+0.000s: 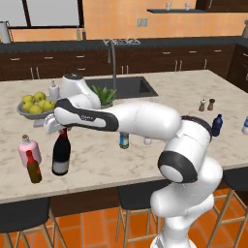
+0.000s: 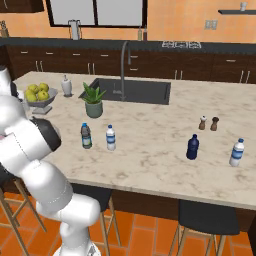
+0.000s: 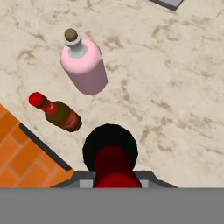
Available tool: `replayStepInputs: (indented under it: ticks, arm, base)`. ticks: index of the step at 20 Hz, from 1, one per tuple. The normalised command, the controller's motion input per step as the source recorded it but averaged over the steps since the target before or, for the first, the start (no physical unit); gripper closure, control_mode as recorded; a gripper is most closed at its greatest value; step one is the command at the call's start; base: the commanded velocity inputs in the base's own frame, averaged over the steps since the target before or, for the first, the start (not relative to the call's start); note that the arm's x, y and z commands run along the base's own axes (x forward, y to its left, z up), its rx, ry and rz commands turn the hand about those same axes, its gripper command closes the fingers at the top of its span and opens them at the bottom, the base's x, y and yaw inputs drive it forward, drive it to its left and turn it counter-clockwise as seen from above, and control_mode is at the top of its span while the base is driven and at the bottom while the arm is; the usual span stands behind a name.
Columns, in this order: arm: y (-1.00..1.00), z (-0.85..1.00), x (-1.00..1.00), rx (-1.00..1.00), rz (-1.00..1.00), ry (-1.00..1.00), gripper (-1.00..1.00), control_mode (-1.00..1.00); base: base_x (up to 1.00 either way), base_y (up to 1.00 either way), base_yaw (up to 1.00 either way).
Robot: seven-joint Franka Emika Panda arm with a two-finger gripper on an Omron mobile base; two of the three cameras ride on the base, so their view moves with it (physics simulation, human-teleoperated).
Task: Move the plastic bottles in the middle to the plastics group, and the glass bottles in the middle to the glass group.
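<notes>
In a kitchen, on a marble tabletop, our claw grips the wine bottle by its neck, just beside the pink bottle and brown bottle. We judge release comes next, then the water bottles.

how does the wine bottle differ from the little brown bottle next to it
The wine bottle is far taller than the brown bottle. Its glass is near black; the brown bottle's is amber brown. The end effector grips the wine bottle's neck; the brown bottle stands free. Both are upright with red tops.
</notes>
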Motion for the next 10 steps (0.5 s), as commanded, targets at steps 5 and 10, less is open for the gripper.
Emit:
replayStepInputs:
  ticks: [5, 10]
  arm:
    - [0.36, -0.19, 0.47, 0.00, 0.00, -0.07, 1.00, -1.00]
    - [0.30, -0.37, 0.32, 0.00, 0.00, -0.01, 1.00, -1.00]
  base:
    - [0.00, 0.00, 0.00]
    - [0.00, 0.00, 0.00]
